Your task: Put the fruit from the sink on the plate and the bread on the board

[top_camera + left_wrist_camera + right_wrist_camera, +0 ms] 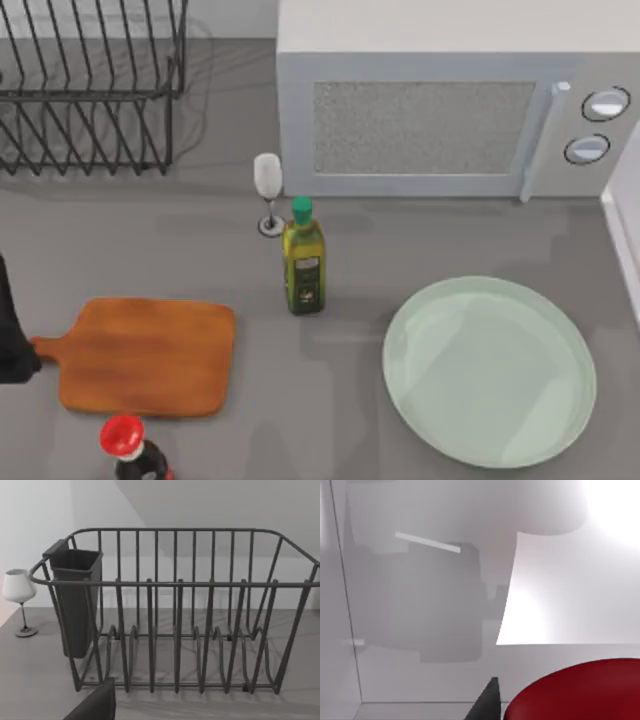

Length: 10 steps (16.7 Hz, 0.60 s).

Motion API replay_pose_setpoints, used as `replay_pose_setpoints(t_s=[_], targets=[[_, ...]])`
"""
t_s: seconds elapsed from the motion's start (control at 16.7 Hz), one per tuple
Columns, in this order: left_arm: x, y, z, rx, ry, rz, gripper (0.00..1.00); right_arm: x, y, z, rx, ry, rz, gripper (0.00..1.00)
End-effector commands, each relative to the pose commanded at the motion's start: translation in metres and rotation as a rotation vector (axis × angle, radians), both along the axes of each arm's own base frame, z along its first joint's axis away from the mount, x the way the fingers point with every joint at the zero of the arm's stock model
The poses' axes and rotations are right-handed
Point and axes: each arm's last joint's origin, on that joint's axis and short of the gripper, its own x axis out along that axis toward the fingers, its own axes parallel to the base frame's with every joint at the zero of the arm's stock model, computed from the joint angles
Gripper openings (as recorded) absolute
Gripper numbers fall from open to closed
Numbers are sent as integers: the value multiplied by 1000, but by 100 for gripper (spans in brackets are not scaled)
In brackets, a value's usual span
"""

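Observation:
In the right wrist view the glossy red fruit (580,692) lies close below the camera, against the white walls of the sink (420,605). A dark part of my right gripper (489,702) sits right beside the fruit. The pale green plate (560,440) rests at the right of the table. At the left lies the wooden board (145,355), bare, with its handle pointing left. My left arm (10,340) is parked at the table's left edge, beside that handle. The bread is out of view.
A microwave (450,110) stands at the back and a wire dish rack (90,90) at the back left. A wine glass (268,190) and a green-capped oil bottle (304,265) stand mid-table. A red-capped dark bottle (128,445) stands in front of the board. The sink's white rim (625,215) shows at far right.

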Motion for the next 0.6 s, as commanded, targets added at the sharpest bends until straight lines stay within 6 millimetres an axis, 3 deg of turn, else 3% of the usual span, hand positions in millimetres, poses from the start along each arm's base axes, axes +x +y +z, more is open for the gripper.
replay_pose_setpoints(t_s=[0.24,0.42,0.6], targets=[[0,0,0,0,0,0,100,0,0,-2,1,3,-1,0],[0,0,0,0,0,0,100,0,7,20,-16,-26,-31,0],[0,0,0,0,0,0,100,-8,25,47,-30,-26,-90,0]])
